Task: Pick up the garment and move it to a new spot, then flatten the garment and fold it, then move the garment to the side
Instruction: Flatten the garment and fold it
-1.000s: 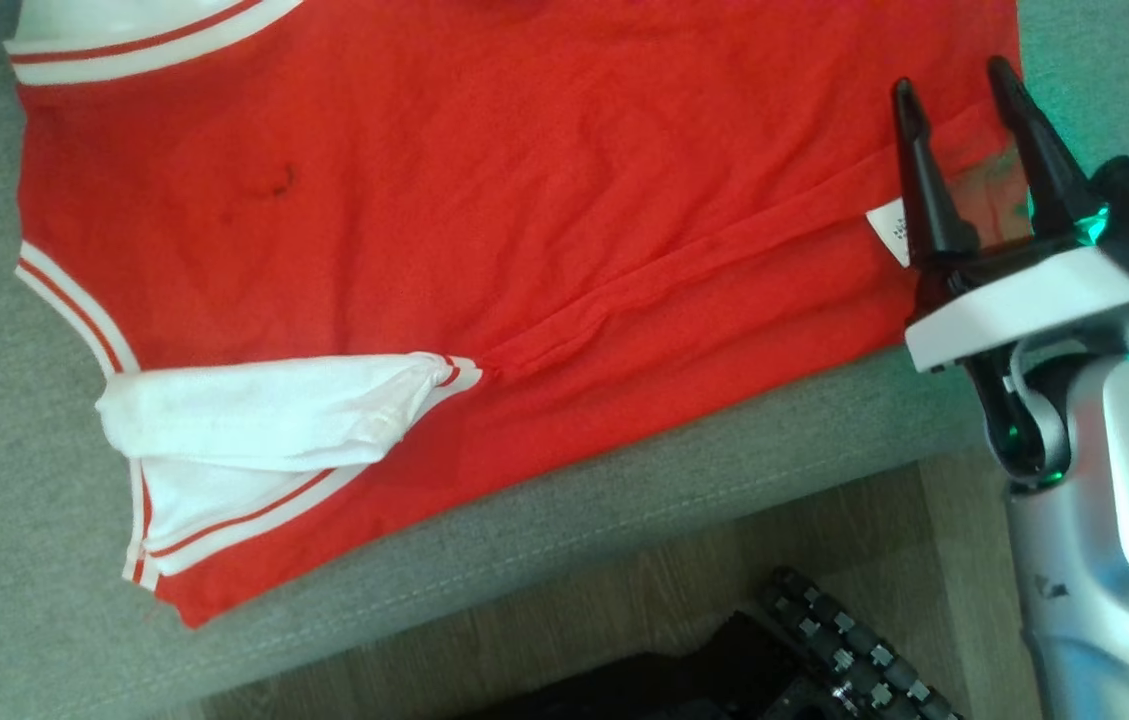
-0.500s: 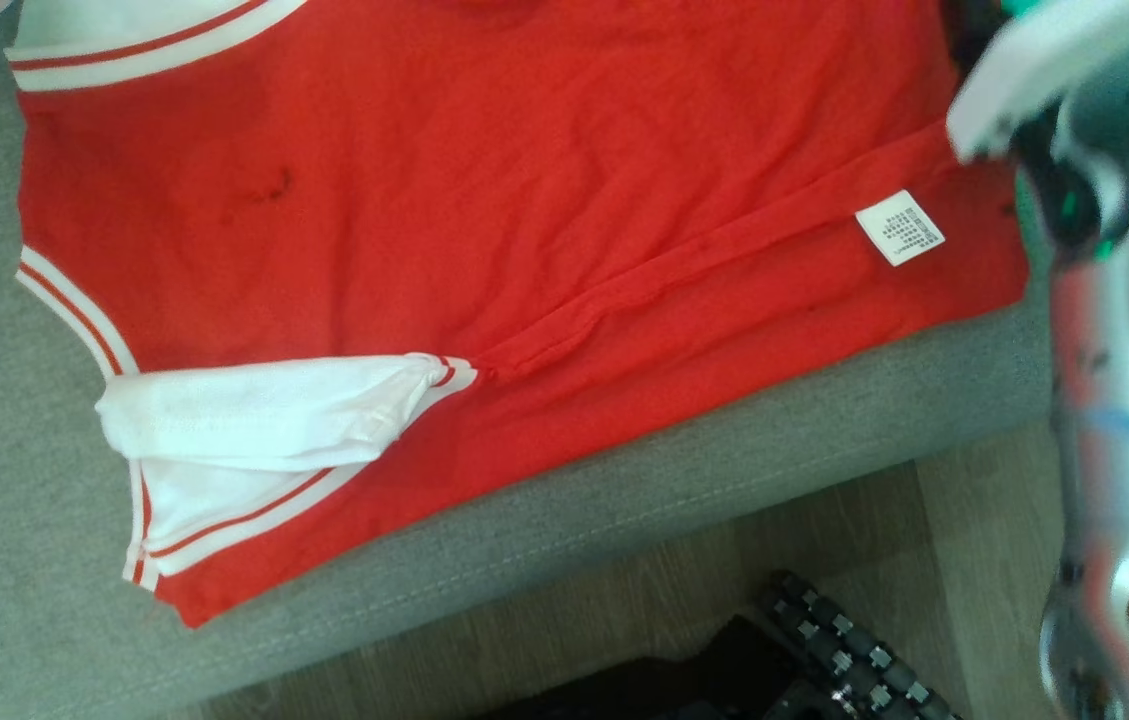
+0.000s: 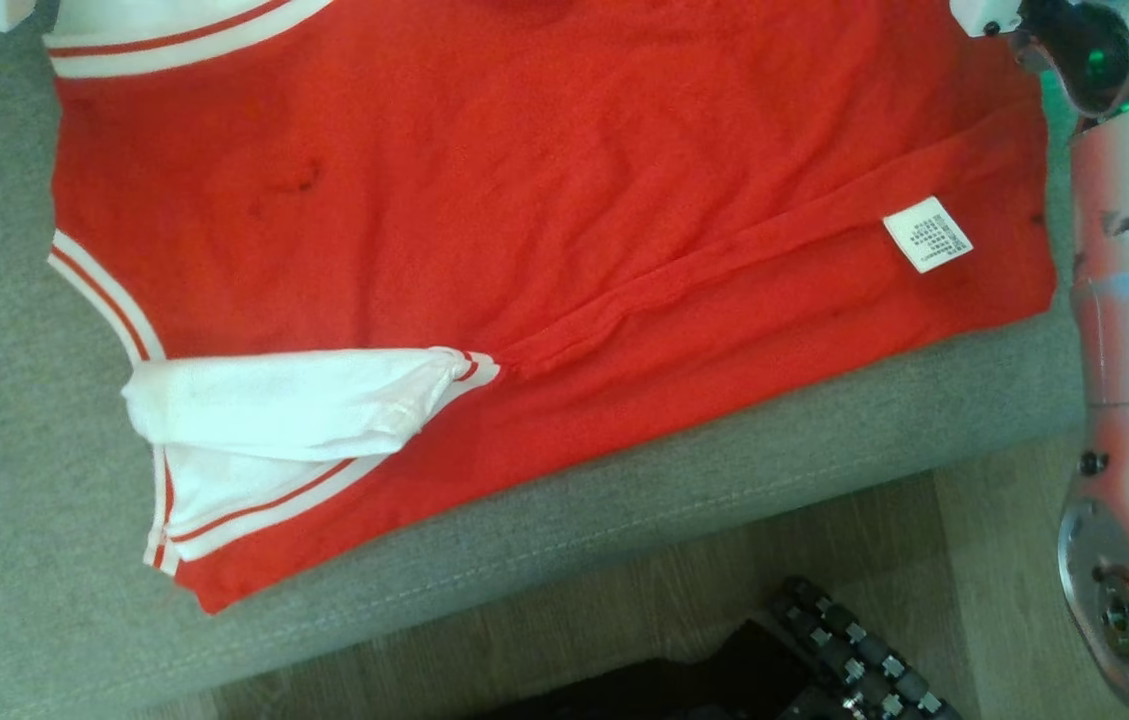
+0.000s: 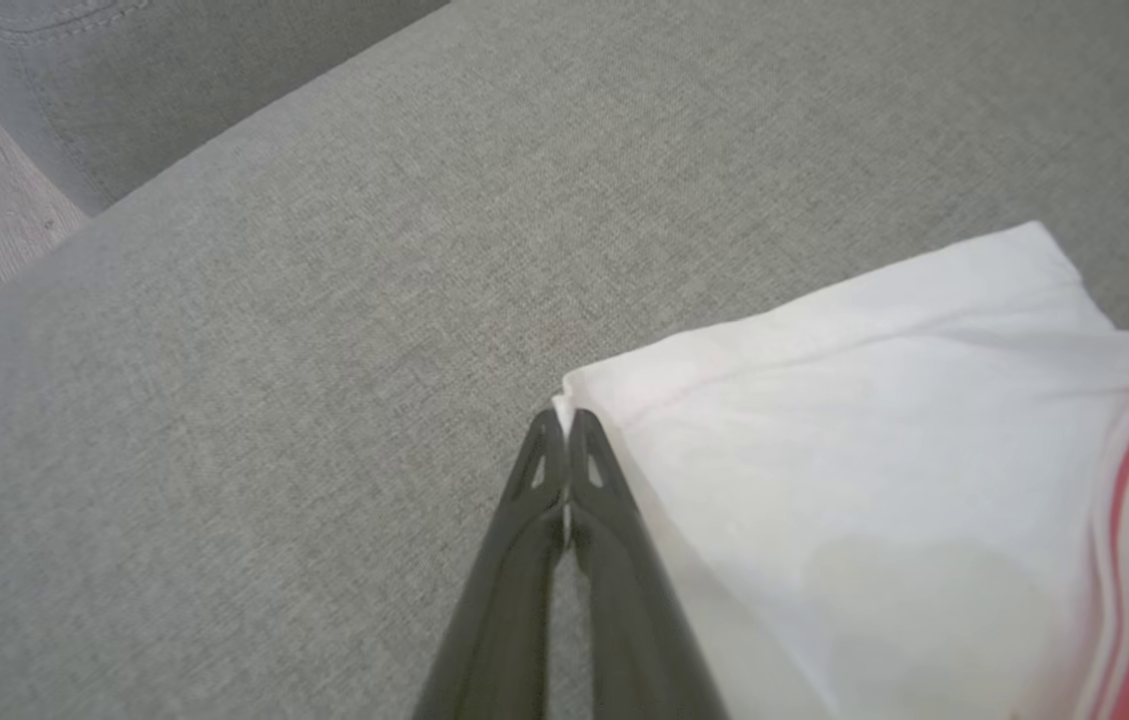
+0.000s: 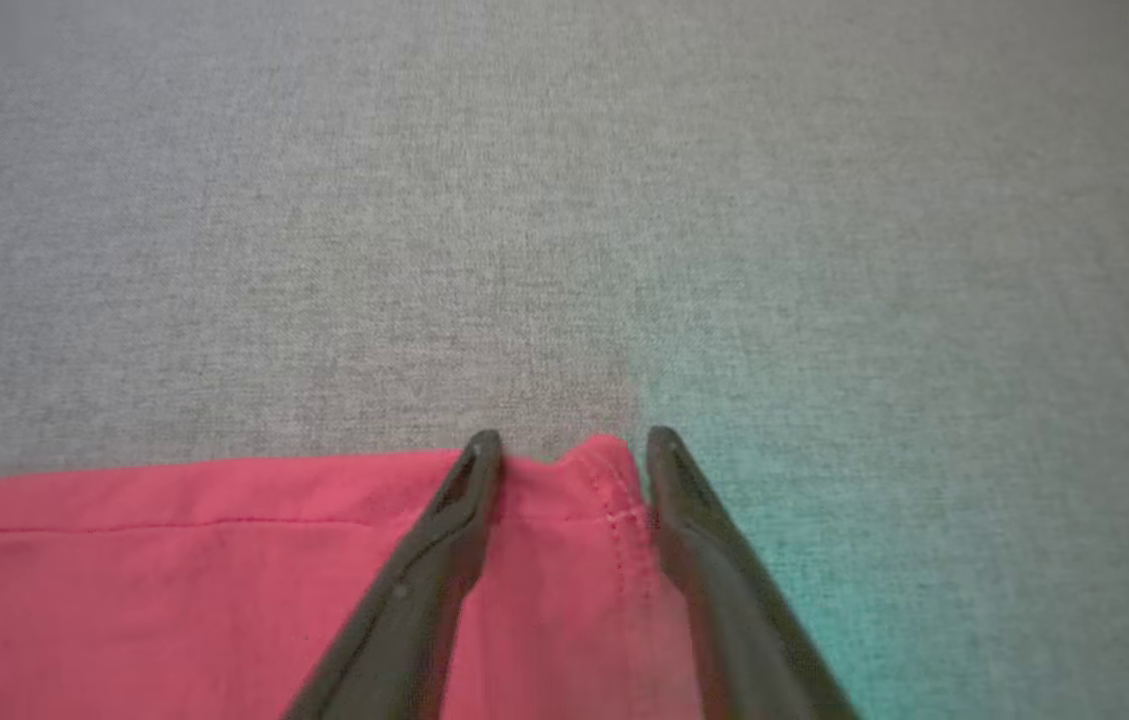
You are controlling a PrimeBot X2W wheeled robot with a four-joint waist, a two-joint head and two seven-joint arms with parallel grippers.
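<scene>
Grey cushion carries the red garment spread flat. At ten o'clock the left gripper clenches its white sleeve edge. At two o'clock the right gripper straddles the hem corner, jaws parted, probably so both far corners lift together for folding.

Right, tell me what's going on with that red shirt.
The robot is handling a red shirt spread on a grey cushion. Its left pincer is shut on the corner of a white sleeve. Its right pincer is open, with a finger on each side of a red hem corner. The shirt lies mostly flat and is not yet folded.
</scene>
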